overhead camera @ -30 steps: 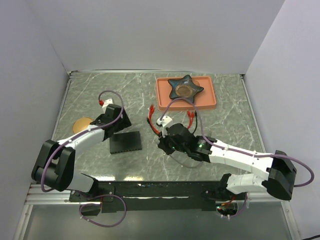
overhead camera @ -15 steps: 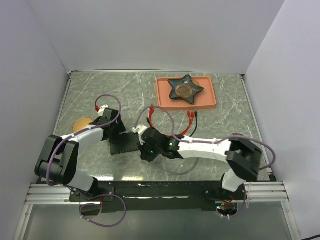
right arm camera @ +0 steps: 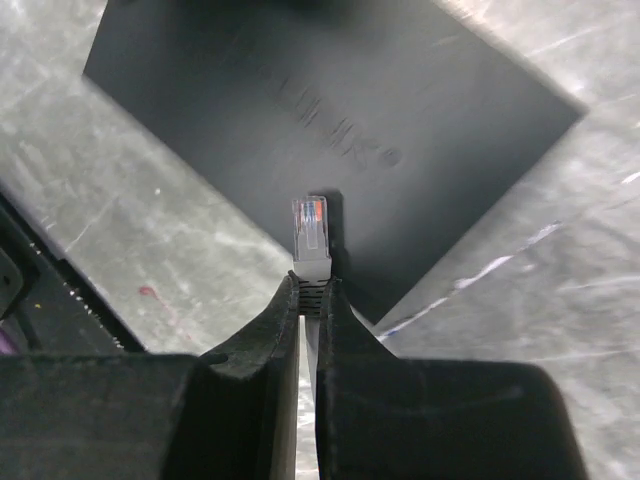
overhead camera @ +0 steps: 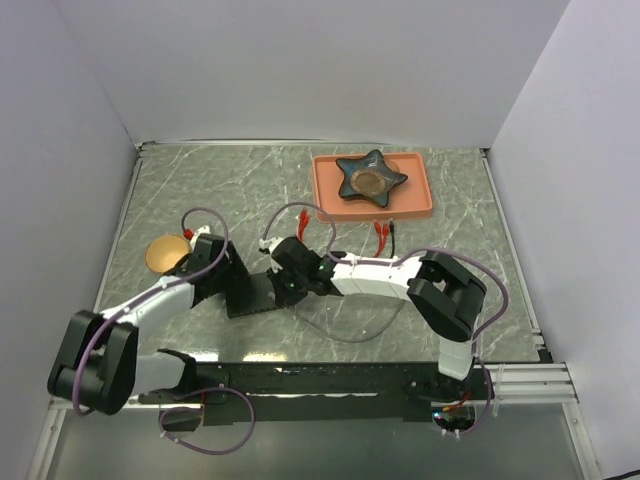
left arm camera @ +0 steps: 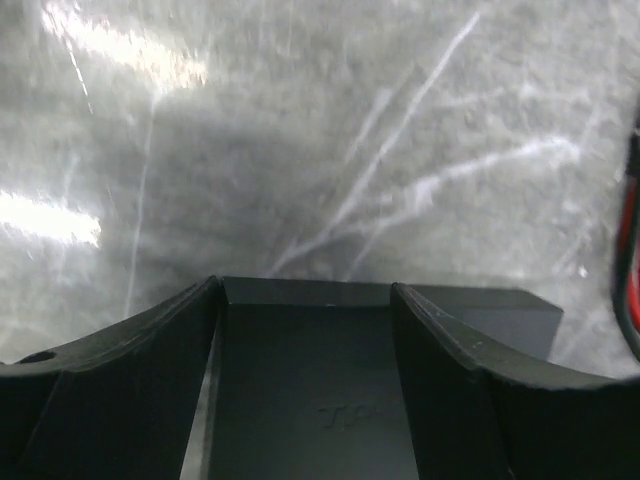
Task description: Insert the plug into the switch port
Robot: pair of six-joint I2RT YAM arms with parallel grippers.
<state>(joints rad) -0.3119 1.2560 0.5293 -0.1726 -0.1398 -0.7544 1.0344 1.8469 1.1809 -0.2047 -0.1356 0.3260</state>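
You have the plug [right arm camera: 311,235] pinched in the right hand [right arm camera: 308,290], tip at the edge of the switch [right arm camera: 330,110]. Switch flat on desk [overhead camera: 470,240], left hand [left arm camera: 305,295] spread over it. Insertion not done: port alignment and push remain.

The right arm has swung from the right middle of the grey marbled desk [overhead camera: 450,250] over to the left, and its elbow is now folded. The right end effector [overhead camera: 286,284] has carried the small clear plastic plug [right arm camera: 311,235] to the right side of the flat matte-black rectangular switch [overhead camera: 258,298]. The left end effector [left arm camera: 305,290] has come nearer, from the far side of the switch to its left end. Its fingers [left arm camera: 130,380] now stand one at the edge of the switch and one over its top. The round orange-brown disc [overhead camera: 165,253] is now more uncovered.
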